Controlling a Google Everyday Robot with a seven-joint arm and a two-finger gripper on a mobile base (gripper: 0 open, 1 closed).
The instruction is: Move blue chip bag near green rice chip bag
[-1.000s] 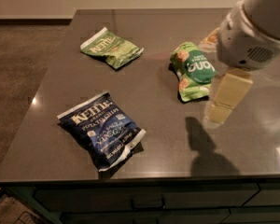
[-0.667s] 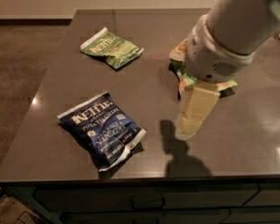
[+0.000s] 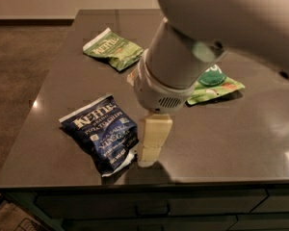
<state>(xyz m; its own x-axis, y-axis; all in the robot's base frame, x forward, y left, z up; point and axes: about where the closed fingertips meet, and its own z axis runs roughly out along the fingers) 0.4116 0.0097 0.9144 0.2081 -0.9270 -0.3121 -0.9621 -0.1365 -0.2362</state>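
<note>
The blue chip bag (image 3: 102, 134) lies flat near the front left of the dark countertop (image 3: 231, 134), its white "Kettle" lettering facing up. The green rice chip bag (image 3: 213, 84) lies at the middle right and is partly hidden behind my arm. My gripper (image 3: 151, 146) hangs low over the counter, right beside the blue bag's right edge, with its cream-coloured fingers pointing down. The arm fills the upper right of the view.
An olive-green Kettle bag (image 3: 113, 48) lies at the back left of the counter. The counter's front edge (image 3: 135, 184) runs just below the blue bag, with cabinet fronts under it. Brown floor lies to the left.
My arm and gripper have swept left and toward the front, from beside the green rice chip bag to the blue bag's right edge. The bags have not moved.
</note>
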